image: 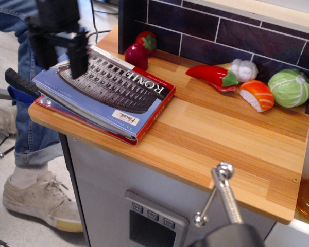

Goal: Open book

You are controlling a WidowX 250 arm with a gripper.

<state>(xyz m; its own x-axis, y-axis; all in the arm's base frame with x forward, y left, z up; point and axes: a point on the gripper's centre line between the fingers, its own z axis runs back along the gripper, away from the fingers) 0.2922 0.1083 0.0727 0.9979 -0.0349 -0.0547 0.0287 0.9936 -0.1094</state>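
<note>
The book [110,98] lies closed on the left end of the wooden counter [221,139]. It has a blue cover, a grey Colosseum picture, white "ROME" on a black band, and a red spine and back. Its left corner hangs over the counter's edge. My black gripper [60,60] is open, its two fingers pointing down. It hovers above the book's far left corner and holds nothing.
Toy food lines the tiled back wall: a strawberry [147,40], a dark red fruit [136,55], a red pepper [212,76], garlic [245,69], salmon sushi [257,95] and a cabbage [290,87]. A person in jeans [36,77] stands left. A metal lever [222,198] sits in front.
</note>
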